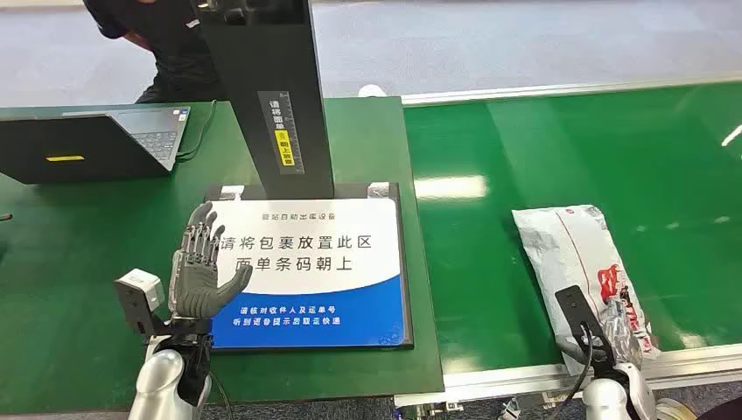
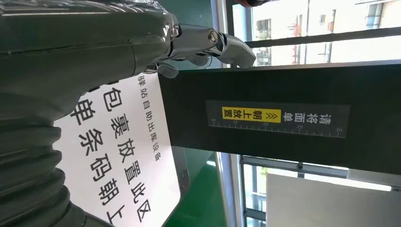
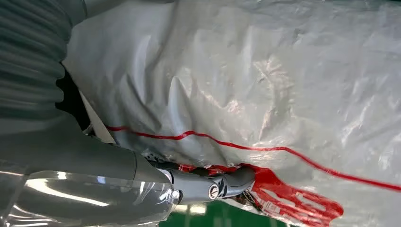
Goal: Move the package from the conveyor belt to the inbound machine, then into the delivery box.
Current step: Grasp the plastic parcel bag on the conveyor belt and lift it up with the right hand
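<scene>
My right hand (image 1: 612, 337) presses the bag (image 1: 573, 254), grip unclear; slick plastic may slip. Left hand (image 1: 199, 267) hovers spread wide.

Two carriers side by side. Left: green table (image 1: 79, 289). Right: green conveyor belt (image 1: 612, 149) with a metal rail along its near and far edges.

On the table: open laptop (image 1: 96, 140) at the far left corner, lid turned toward the near edge. Scanner base plate (image 1: 319, 262), white and blue with printed Chinese text, sits near the table's right edge; a black upright column (image 1: 276, 96) rises from its far side and carries a yellow label.

On the belt: white plastic package (image 1: 577, 262) with red markings, lying flat, crumpled, close to the near edge.
</scene>
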Action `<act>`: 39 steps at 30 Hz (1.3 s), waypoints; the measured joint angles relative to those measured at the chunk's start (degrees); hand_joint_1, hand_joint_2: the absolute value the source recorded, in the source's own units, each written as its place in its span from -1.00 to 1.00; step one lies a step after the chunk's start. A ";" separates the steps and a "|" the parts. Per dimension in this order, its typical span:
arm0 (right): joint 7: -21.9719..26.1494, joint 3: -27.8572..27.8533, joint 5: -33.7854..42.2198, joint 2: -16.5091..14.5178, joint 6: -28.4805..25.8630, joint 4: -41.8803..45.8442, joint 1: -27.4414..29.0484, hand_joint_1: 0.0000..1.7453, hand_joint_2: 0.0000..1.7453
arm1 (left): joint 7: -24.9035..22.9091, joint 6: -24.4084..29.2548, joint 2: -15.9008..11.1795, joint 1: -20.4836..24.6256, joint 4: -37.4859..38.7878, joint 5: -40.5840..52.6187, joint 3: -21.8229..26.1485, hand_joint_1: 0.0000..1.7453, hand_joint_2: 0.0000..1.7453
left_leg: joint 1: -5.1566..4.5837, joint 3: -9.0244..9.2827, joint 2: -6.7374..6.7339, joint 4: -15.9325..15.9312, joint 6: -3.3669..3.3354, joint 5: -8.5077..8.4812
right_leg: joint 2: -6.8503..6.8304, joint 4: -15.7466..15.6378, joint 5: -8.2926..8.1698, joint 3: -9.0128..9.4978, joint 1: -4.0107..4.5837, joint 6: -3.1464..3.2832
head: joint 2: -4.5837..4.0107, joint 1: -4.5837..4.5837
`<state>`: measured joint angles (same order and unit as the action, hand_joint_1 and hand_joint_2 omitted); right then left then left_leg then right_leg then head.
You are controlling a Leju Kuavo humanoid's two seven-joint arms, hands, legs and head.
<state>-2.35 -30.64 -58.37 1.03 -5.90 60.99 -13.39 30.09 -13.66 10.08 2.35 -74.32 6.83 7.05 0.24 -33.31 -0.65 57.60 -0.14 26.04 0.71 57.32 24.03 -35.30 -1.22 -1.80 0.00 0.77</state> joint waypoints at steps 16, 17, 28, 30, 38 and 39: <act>3.05 -0.49 4.13 2.85 4.00 -8.90 -3.74 0.46 1.00 | -0.19 0.61 -0.01 0.89 1.81 -0.05 -0.47 -1.00 1.00 | 0.36 0.94 -0.40 -0.01 -0.26 0.04 | 0.34 -0.87 -0.24 1.25 0.33 -0.07 | 0.00 0.01; 3.05 -0.54 4.15 2.94 4.00 -8.99 -3.84 0.46 1.00 | -0.19 0.61 -0.01 0.89 1.83 -0.05 -0.47 -1.00 1.00 | 0.36 0.95 -0.40 -0.01 -0.27 0.04 | 0.34 -0.90 -0.32 1.26 0.33 -0.17 | 0.00 0.01; 3.58 -0.52 5.62 3.19 4.02 -9.32 -4.26 1.00 1.00 | -0.41 0.60 -0.02 0.91 1.85 -0.17 -0.54 -1.00 1.00 | 0.40 0.93 -0.40 0.00 -0.28 0.03 | 0.33 -0.90 -0.41 1.30 0.40 -0.28 | 0.00 0.00; 4.03 -0.36 6.37 3.18 3.95 -9.19 -4.12 1.00 1.00 | -0.57 0.60 -0.02 0.90 1.85 -0.19 -0.58 -1.00 1.00 | 0.40 0.92 -0.39 0.00 -0.28 0.03 | 0.33 -0.90 -0.41 1.29 0.41 -0.28 | 0.00 0.00; 8.56 1.37 8.02 1.99 -0.95 -5.06 -1.35 1.00 1.00 | -0.67 0.96 -0.02 0.06 1.16 -0.64 -0.60 -1.00 1.00 | 0.43 0.77 -0.34 -0.02 -0.25 0.05 | 0.31 -0.84 -0.35 1.17 0.43 -0.22 | 0.00 0.01; 9.79 1.71 7.67 1.47 -3.34 -3.87 -0.53 1.00 1.00 | -0.56 1.00 -0.02 -0.23 0.83 -0.78 -0.57 -1.00 1.00 | 0.43 0.70 -0.32 -0.02 -0.25 0.05 | 0.30 -0.81 -0.35 1.10 0.42 -0.22 | 0.00 0.01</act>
<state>7.44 -28.94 -50.70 2.50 -9.24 57.12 -13.92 29.52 -12.66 10.05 2.12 -73.49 6.05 6.48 0.67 -32.61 -0.97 57.58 -0.38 26.09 1.00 56.52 23.68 -34.20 -0.80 -2.02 0.00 0.77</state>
